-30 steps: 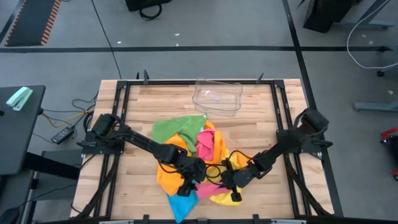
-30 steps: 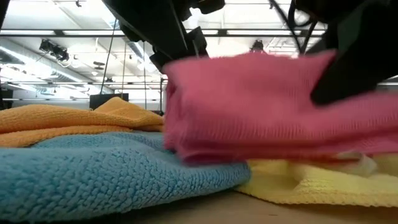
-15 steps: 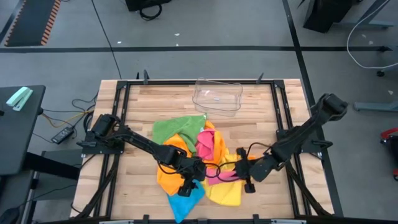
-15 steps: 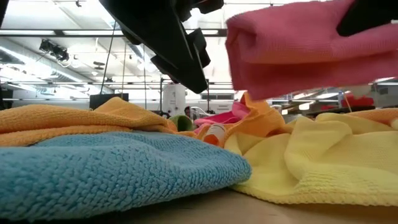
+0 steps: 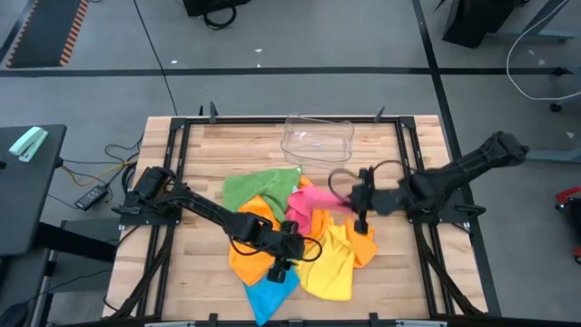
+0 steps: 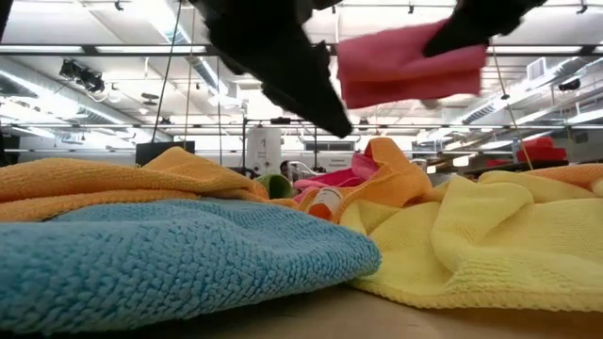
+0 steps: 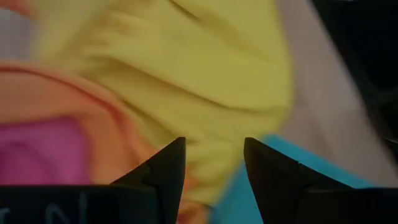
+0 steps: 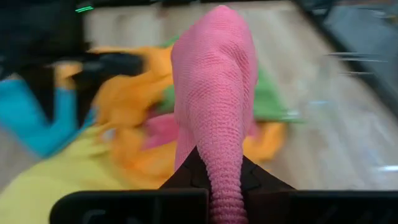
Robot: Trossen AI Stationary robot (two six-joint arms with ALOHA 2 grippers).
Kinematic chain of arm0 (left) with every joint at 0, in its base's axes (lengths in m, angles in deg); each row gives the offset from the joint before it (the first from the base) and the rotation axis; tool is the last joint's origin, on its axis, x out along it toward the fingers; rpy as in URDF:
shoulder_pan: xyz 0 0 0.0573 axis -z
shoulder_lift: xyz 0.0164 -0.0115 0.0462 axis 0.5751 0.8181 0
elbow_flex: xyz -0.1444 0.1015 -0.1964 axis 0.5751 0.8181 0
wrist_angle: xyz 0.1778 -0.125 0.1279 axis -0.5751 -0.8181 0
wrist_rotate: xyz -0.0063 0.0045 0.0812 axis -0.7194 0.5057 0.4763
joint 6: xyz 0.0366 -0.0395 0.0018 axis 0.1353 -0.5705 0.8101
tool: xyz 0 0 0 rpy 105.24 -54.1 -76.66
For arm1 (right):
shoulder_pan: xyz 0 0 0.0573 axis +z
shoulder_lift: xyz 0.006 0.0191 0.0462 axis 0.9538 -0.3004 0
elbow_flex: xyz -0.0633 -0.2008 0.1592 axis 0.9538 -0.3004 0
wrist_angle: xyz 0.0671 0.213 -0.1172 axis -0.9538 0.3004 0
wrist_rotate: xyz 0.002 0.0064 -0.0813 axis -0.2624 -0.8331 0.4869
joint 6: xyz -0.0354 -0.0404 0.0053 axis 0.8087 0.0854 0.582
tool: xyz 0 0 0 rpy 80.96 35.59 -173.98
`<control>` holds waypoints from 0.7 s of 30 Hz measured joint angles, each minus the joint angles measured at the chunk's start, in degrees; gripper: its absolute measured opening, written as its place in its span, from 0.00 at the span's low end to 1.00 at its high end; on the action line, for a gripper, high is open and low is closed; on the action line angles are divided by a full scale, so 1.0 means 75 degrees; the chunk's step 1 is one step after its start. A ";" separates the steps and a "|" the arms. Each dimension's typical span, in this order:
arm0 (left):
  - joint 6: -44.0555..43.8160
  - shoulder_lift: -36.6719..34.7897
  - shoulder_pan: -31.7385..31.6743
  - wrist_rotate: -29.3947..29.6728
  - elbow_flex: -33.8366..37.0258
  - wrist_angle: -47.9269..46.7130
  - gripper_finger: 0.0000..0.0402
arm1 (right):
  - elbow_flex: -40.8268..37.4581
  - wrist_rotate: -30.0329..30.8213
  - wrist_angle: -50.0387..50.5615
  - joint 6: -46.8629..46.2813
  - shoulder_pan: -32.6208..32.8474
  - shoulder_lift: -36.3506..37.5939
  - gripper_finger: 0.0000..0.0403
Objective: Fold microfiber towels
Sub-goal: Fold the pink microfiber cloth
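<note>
Since the earlier frame my right gripper (image 5: 353,202) has swung up from the tabletop's near edge toward its far side, fingers clamped on the folded pink towel (image 5: 334,201), which now hangs in the air above the heap of microfiber towels (image 5: 300,241) spread mid-table toward the near edge. My left gripper (image 5: 289,263) hovers low over the heap's near part, fingers apart and empty. To carry well I judge I should keep the pinch firm so the fold holds, and set it flat near the clear tray (image 5: 318,142) at the far edge; I read no writing anywhere.

The right hand (image 8: 217,180) pinches a pink towel (image 8: 214,93) above the pile.
</note>
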State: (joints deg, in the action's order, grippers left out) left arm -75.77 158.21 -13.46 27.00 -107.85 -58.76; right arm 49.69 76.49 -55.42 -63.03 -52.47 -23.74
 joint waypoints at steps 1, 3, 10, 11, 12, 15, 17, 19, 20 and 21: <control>0.0134 0.0000 0.0019 0.0297 0.0000 0.0076 0.43 | 0.0000 -0.0003 -0.0021 0.0072 -0.0294 0.0085 0.04; 0.0404 0.0000 0.0021 0.0886 0.0000 0.0196 0.43 | 0.0000 -0.0046 -0.0019 0.0202 -0.0873 0.0225 0.04; 0.1169 0.0000 -0.0287 0.2114 0.0000 0.1004 0.43 | 0.0003 -0.0355 -0.0025 0.0797 -0.2842 0.0200 0.04; 0.1214 0.0000 -0.0352 0.2249 0.0000 0.1036 0.43 | 0.0003 -0.0362 -0.0004 0.0877 -0.3095 0.0125 0.04; 0.1273 0.0000 -0.0422 0.2405 0.0000 0.1036 0.43 | 0.0003 -0.0377 -0.0013 0.0980 -0.3319 0.0039 0.04; 0.1424 0.0000 -0.0606 0.2829 0.0000 0.1009 0.43 | 0.0003 -0.0413 -0.0030 0.1336 -0.3945 -0.0202 0.04; 0.1694 0.0000 -0.0743 0.2877 0.0000 0.0972 0.43 | 0.0003 -0.0492 -0.0100 0.1464 -0.4349 -0.0385 0.04; 0.1944 0.0000 -0.0918 0.2867 0.0003 0.0934 0.43 | 0.0003 -0.0788 -0.0252 0.1631 -0.4718 -0.0554 0.04; 0.2103 0.0000 -0.1027 0.2860 0.0002 0.0926 0.43 | 0.0003 -0.1043 -0.0422 0.1756 -0.4878 -0.0628 0.04; 0.2230 0.0000 -0.1137 0.2863 0.0003 0.0916 0.43 | 0.0003 -0.1312 -0.0589 0.1888 -0.5028 -0.0693 0.04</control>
State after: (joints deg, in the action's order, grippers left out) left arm -59.04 158.21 -21.99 48.48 -107.83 -51.89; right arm 49.72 66.65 -59.84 -48.87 -90.19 -28.94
